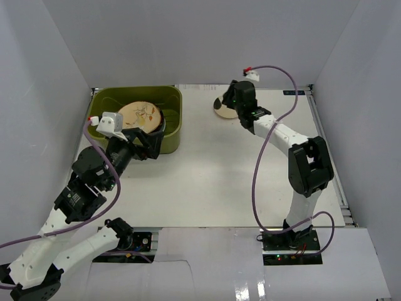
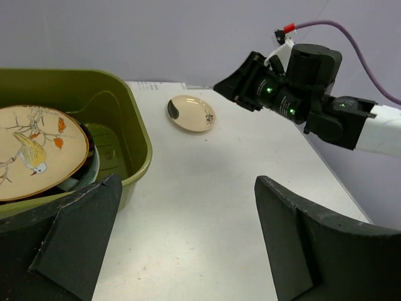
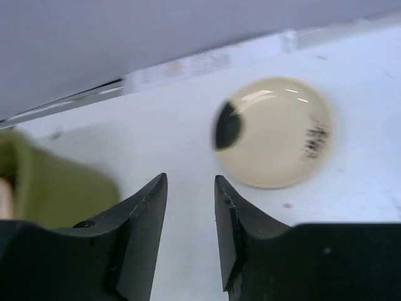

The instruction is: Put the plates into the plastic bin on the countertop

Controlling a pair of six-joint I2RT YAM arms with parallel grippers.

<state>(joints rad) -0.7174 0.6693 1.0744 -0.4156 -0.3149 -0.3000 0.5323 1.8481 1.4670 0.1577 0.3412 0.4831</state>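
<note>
Reaching: right gripper (image 3: 190,194) near small plate (image 3: 272,132) — jaws slightly apart, empty.
Left gripper (image 2: 188,241): wide apart.
Risk: flat rim, jaws may slip.

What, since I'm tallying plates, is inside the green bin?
The cream bird plate tops a stack in the bin; rims peek out beneath, the rest is covered.

small cream plate (image 3: 272,132) on countertop (image 3: 175,144), end effector (image 3: 191,188) near it (jaws narrowly parted)
</note>
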